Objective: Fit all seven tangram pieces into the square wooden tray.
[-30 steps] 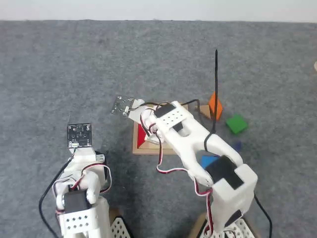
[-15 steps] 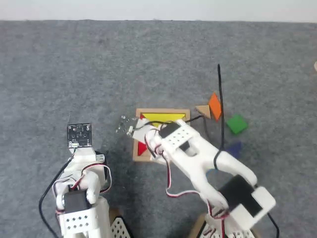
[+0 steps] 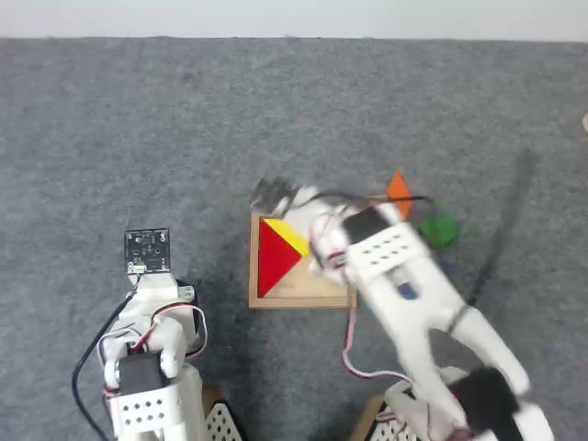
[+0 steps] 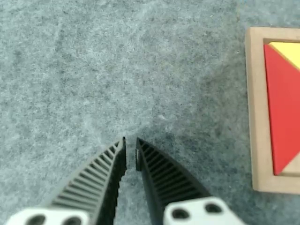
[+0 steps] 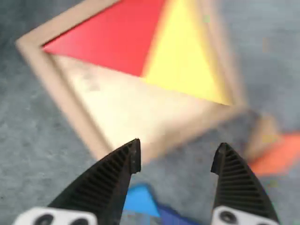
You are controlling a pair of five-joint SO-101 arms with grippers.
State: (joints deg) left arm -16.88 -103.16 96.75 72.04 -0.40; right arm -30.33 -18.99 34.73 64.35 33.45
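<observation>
no word, number or sign can be read anywhere — the black square board (image 3: 147,250) on the left arm is too small to tell. beside the left pincer (image 4: 130,140), the wooden tray (image 4: 257,117), red piece (image 4: 283,108) and yellow piece (image 4: 290,50) show plain faces.

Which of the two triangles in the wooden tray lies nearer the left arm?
The red triangle: it lies along the tray wall facing that arm; the yellow triangle is beyond.

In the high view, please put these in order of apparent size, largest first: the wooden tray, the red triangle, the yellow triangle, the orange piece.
1. wooden tray
2. red triangle
3. yellow triangle and orange piece: not ranked, because the right arm covers part of each.
</observation>
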